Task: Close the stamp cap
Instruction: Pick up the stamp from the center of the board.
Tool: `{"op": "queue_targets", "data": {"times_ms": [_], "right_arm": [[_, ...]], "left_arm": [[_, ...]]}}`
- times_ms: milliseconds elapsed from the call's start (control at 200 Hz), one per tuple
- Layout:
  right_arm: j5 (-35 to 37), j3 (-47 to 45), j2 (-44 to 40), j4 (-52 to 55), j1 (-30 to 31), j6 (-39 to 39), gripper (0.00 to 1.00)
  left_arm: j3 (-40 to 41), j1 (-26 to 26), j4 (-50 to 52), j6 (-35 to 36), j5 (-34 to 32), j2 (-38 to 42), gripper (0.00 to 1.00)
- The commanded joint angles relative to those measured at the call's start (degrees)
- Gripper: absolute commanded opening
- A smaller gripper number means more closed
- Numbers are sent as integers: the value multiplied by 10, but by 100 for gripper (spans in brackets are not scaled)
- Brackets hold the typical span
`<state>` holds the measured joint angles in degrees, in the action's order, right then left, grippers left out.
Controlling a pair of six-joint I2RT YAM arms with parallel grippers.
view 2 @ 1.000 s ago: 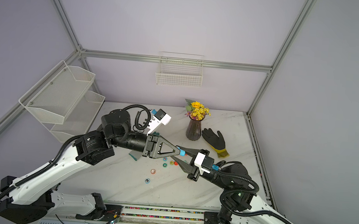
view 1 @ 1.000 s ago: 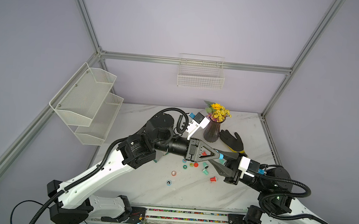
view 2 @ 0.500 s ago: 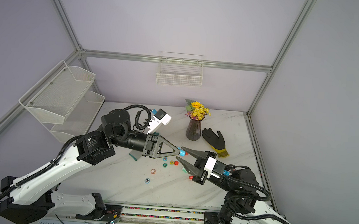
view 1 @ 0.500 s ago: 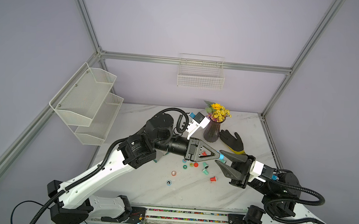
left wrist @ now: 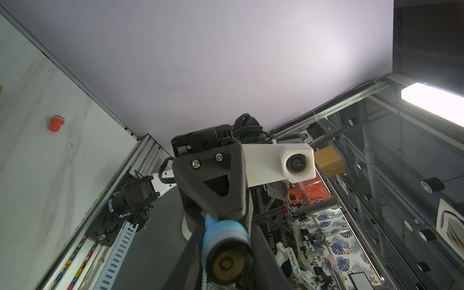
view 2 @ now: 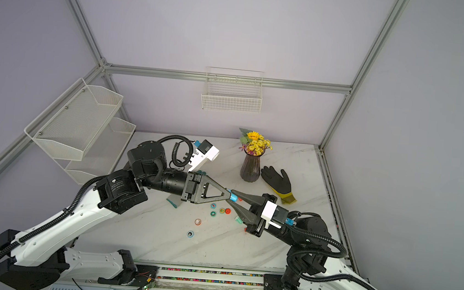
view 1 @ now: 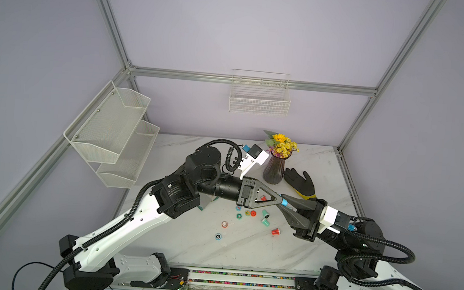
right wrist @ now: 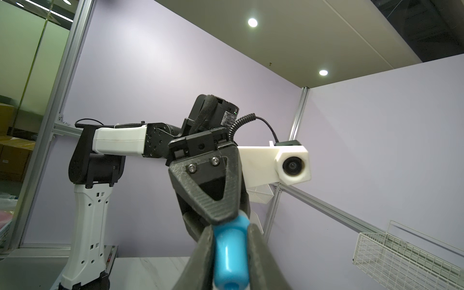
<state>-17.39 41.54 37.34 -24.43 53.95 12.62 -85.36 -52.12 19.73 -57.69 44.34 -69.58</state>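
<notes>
A small blue stamp (view 1: pixel 284 202) (view 2: pixel 233 198) hangs in mid-air above the table's middle, gripped from both sides. My left gripper (view 1: pixel 280 200) (view 2: pixel 229 196) reaches in from the left and is shut on it. My right gripper (view 1: pixel 283 202) (view 2: pixel 235 198) comes from the right, its fingers pressed on the same piece. In the left wrist view the stamp (left wrist: pixel 227 248) turns a round brown end face to the camera, between the left gripper (left wrist: pixel 228 258) fingers. In the right wrist view the right gripper (right wrist: pixel 231 251) squeezes the stamp's blue barrel (right wrist: pixel 229 253). I cannot tell cap from body.
Several small loose stamps and caps lie on the marble below, among them a red one (view 1: pixel 275 232) (left wrist: pixel 57 123) and teal ones (view 1: pixel 265 213). A vase of flowers (view 1: pixel 274 169) and a black glove (view 1: pixel 300 183) sit behind. A white shelf (view 1: pixel 111 135) hangs at the left.
The right gripper drew back to the right with its fingers apart, then closed its fingers onto the blue stamp at the left gripper's tip. The left arm has stayed still.
</notes>
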Motion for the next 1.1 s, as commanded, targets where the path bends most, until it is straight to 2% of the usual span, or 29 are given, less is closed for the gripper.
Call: {"op": "queue_targets", "data": {"times_ms": [0,120,220,365,460,595,835,930,1015,1060,1095], "right_arm": [[-8,-7,6,-8,1,1,22],[-8,-9,5,-9,1,0,21],[-12,-7,9,-8,2,-4,30],[-12,-4,12,-10,1,-4,30],[-17,-2,15,-12,1,-6,28],[-26,2,15,-15,2,-8,18],[-41,9,19,-15,1,-15,18],[-45,11,22,-16,2,-16,9],[-46,12,25,-15,2,-22,10],[-46,11,26,-15,1,-25,9],[-44,11,26,-15,1,-27,7]], "left_arm": [[3,-1,-42,-4,13,11,12],[7,-1,-57,-11,19,13,12],[11,-1,-70,-16,25,15,12],[17,-1,-89,-26,34,14,12],[17,-1,-92,-28,38,13,12],[20,-1,-88,-26,38,14,12],[27,-1,-78,-20,41,11,12],[27,-1,-72,-15,39,10,13],[24,1,-63,-6,33,13,14],[22,3,-56,-2,30,15,17],[20,7,-48,3,25,16,25]]}}
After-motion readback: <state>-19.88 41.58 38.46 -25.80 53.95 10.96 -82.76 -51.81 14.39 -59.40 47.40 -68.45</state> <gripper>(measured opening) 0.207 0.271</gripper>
